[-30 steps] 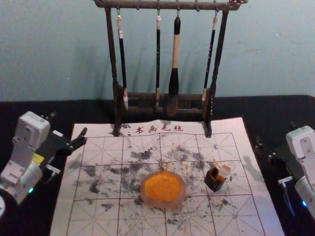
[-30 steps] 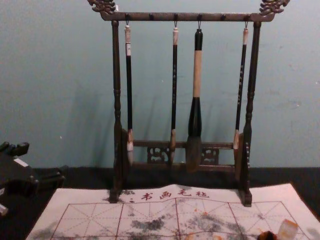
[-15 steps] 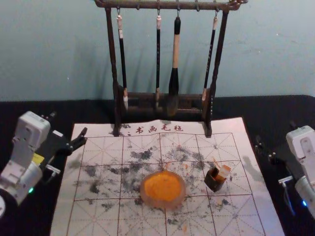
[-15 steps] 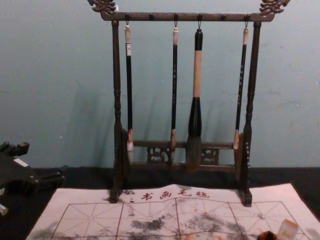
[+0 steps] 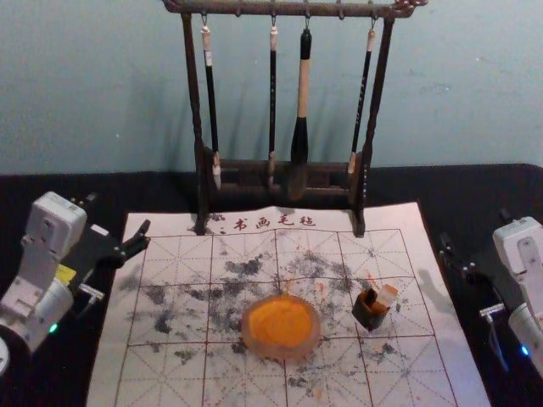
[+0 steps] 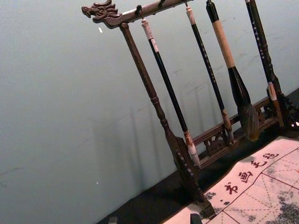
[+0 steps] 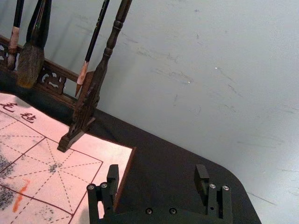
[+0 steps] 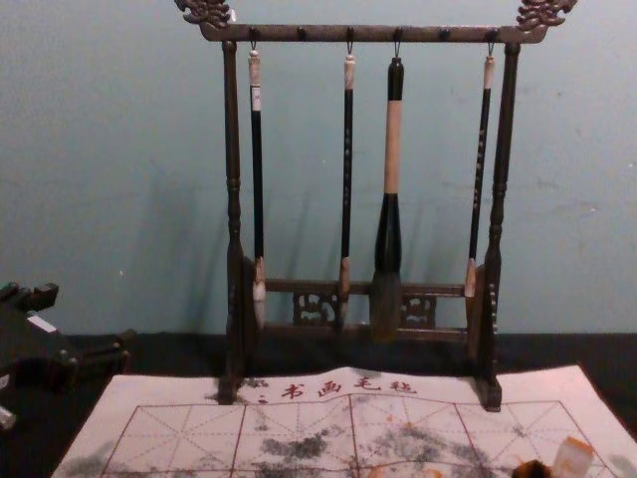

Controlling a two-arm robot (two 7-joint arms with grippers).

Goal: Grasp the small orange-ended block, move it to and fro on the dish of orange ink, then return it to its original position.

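Unchanged: block (image 5: 385, 297) sits in holder (image 5: 369, 314), grasp pending. Left hand (image 5: 146, 235), ten o'clock of dish (image 5: 282, 351), and right hand (image 7: 157, 173), two o'clock, are spread.

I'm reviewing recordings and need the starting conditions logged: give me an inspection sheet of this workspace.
Surface: gridded mat on a black table, stained grey and orange.
Job's things: round dish of orange ink on the mat; pale, orange-marked block at a small dark container; whether inside, cannot tell.
Clutter: rack with four hanging brushes, behind the work.
Grippers: left gripper and right gripper, at the mat's two sides, open, empty.
Cables: thin cable by the right arm.
Surroundings: blue-green wall.
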